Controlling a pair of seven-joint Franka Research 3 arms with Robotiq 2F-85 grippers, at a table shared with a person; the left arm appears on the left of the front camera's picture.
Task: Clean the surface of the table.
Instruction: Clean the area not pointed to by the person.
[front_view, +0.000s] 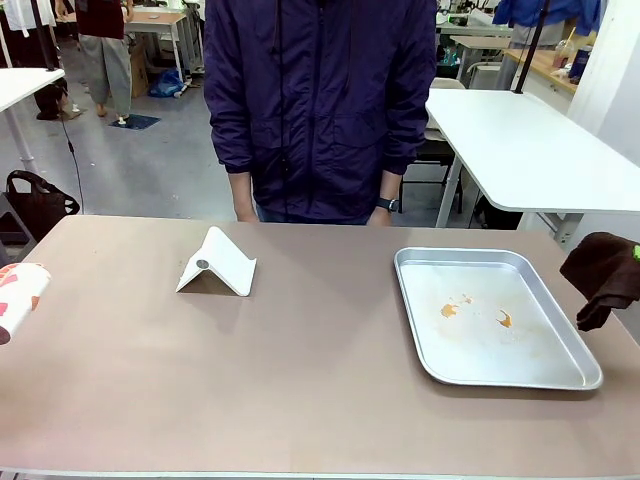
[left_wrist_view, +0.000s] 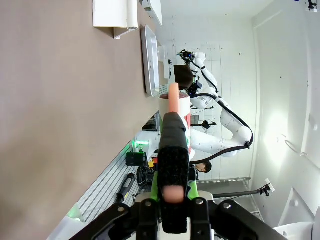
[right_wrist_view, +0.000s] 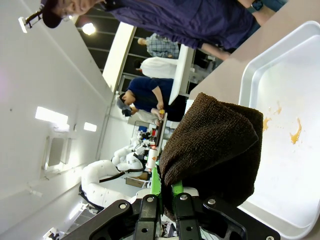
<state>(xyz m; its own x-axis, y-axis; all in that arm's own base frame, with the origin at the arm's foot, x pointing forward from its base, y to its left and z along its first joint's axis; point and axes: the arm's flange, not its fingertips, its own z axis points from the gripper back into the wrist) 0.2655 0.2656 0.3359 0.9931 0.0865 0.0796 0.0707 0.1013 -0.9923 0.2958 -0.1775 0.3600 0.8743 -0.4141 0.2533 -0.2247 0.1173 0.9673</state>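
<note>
Smooth matte taupe table (front_view: 300, 410), rounded corners, across whole lower front view. Right of centre on it, shallow silver metal tray (front_view: 430, 345), rectangular, raised rim, orange smears (front_view: 450, 310) inside. Left of centre, white folded stand (front_view: 225, 268), tent-shaped. At left edge, left fingers (left_wrist_view: 173, 150) closed tight on white cylinder (front_view: 20, 298) with orange-red patches. At right edge, right fingers (right_wrist_view: 159, 186) pinched shut on bunched dark brown terry cloth (right_wrist_view: 215, 145), just beside tray. Person (front_view: 320, 100) in dark jacket at far side

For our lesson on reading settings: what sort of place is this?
Probably a robotics lab in an open workshop hall: a white robot arm at the brown table, white worktables behind, bare grey floor.
</note>
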